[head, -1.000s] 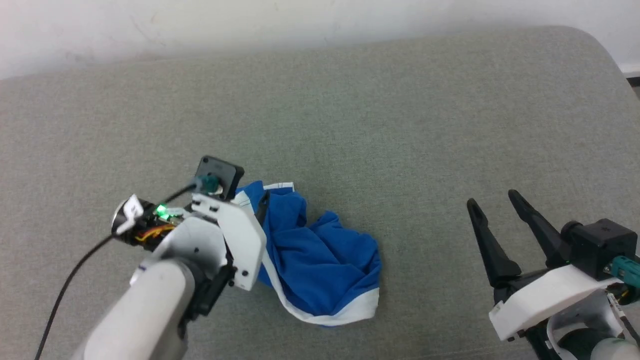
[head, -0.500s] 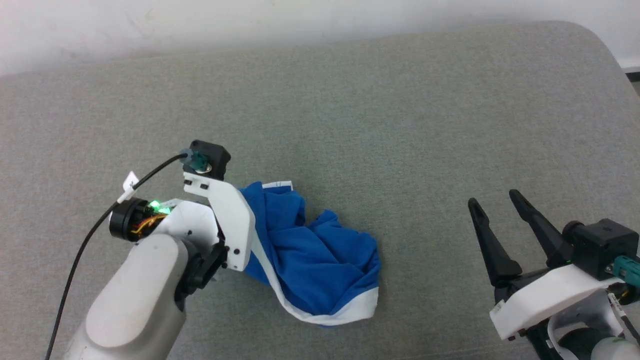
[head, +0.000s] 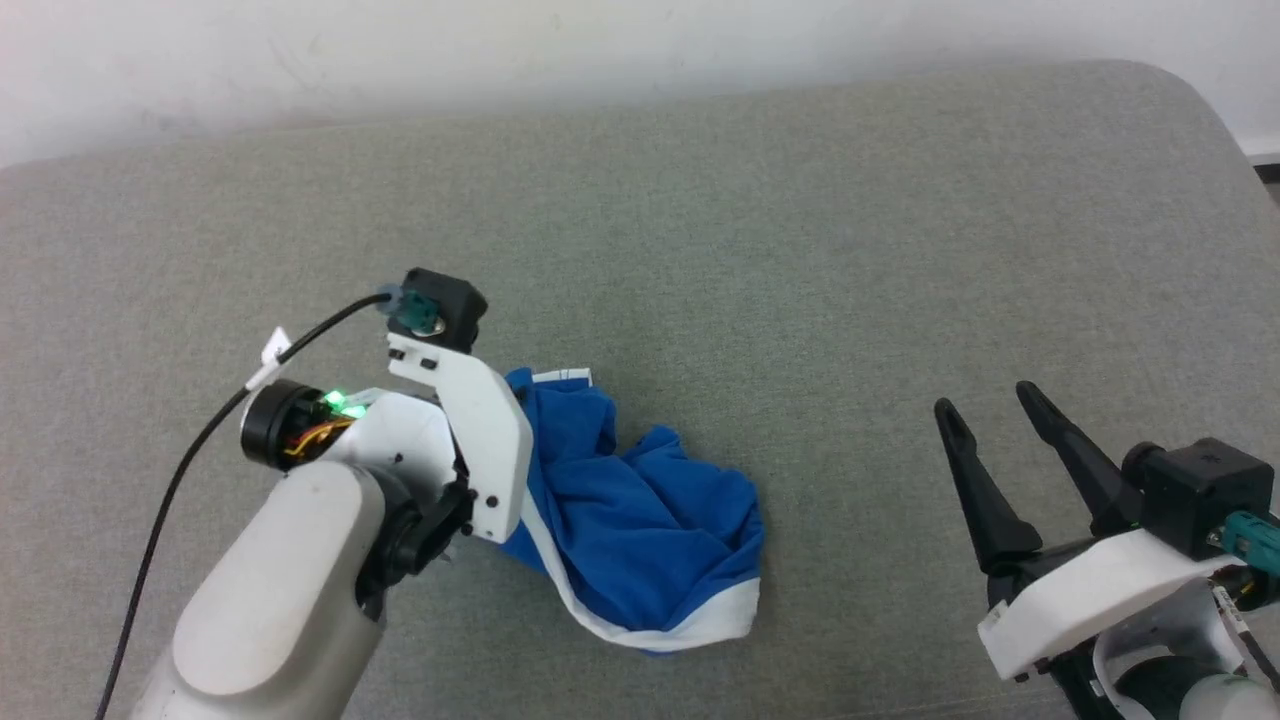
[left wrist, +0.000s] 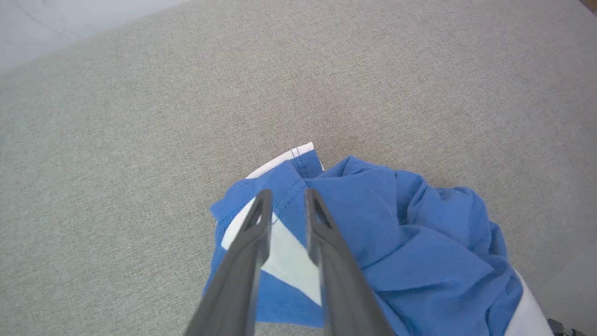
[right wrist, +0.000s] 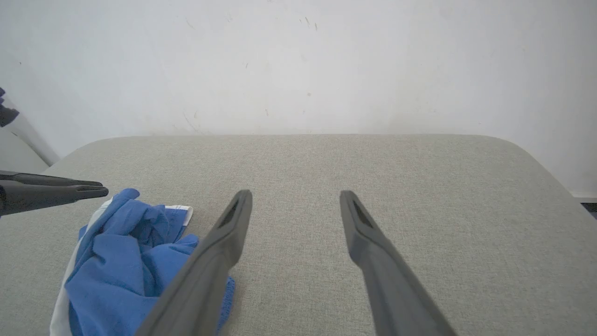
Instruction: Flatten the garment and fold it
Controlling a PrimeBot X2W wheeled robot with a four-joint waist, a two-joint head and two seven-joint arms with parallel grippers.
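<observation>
- Left wrist view: left gripper (left wrist: pixel 288 192) is being held narrowly parted, gripping nothing, above the garment's (left wrist: pixel 396 233) striped corner.
- Garment is being seen crumpled on the grey cushion (head: pixel 800 250), its long axis running 10-to-4 o'clock in the head view.
- Right gripper (head: pixel 987 397) is being held wide apart and empty, at the garment's 3 o'clock and well clear of it; the left arm is judged nearer.

Garment (head: pixel 640 520): thin blue cloth, soft, creased, matt; white stripe of same cloth. Padded surface (head: pixel 800 250): grey woven textile, coarse, matt. Right gripper (right wrist: pixel 295 196) fingers (right wrist: pixel 219 247): dark plastic, smooth, matt. Left wrist cover (head: pixel 485 440): white plastic, slight gloss. Wall (right wrist: pixel 298 60): white paint, scuffed.
</observation>
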